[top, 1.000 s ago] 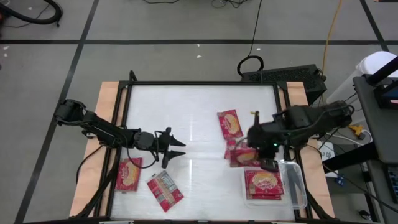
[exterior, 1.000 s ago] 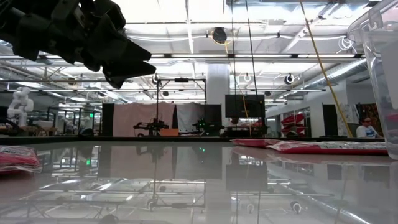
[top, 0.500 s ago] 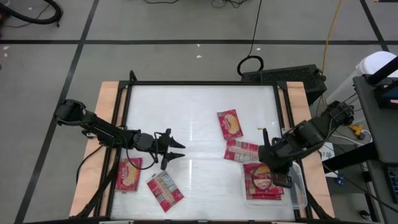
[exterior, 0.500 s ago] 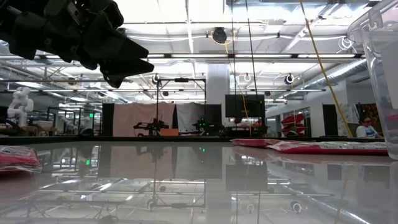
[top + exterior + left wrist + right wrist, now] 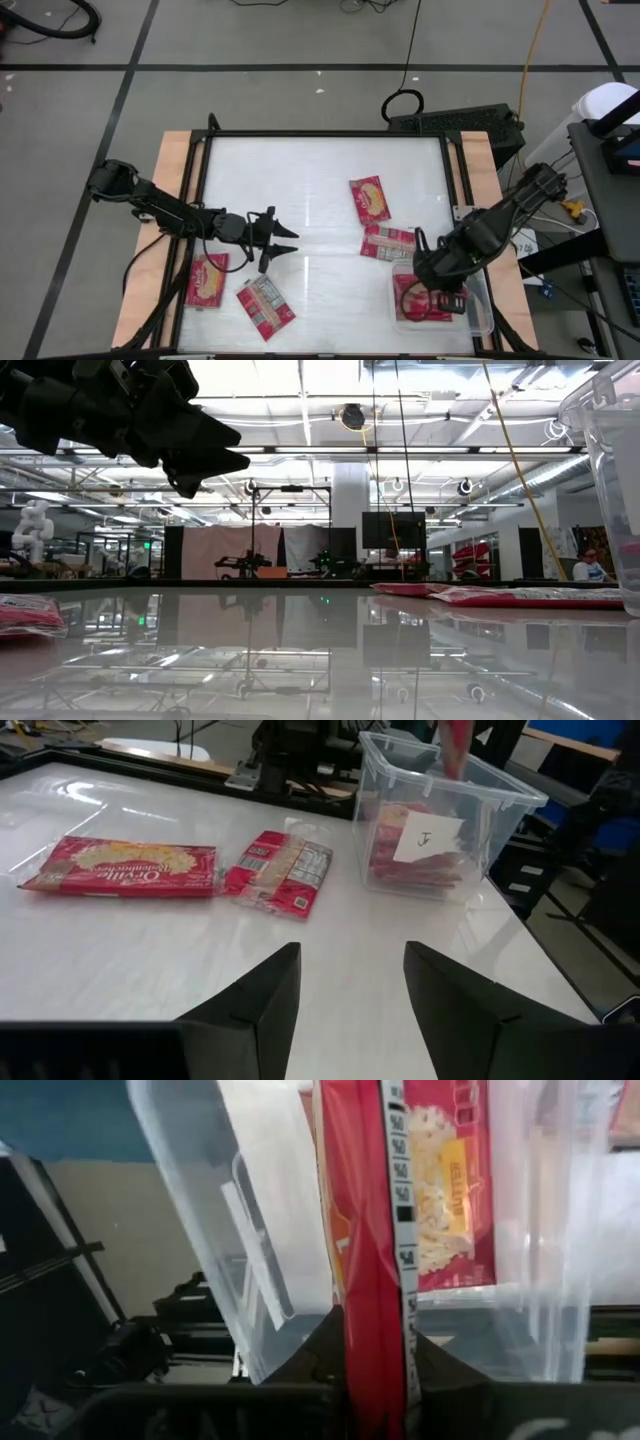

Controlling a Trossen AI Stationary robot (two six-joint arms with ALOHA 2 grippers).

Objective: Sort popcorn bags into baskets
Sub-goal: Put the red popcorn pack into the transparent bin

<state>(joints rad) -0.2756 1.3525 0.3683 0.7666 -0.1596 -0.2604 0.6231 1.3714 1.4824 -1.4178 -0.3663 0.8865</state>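
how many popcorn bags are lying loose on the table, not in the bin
4: two at the left front, one picture side up and one print side up; two right of centre near the clear bin. More sit stacked in the bin, partly hidden.

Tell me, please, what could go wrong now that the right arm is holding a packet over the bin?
The right gripper holds its popcorn bag on edge above the clear bin. Released like this, it might lean on the wall instead of lying flat. The arm hangs low over the bin and could nudge it.
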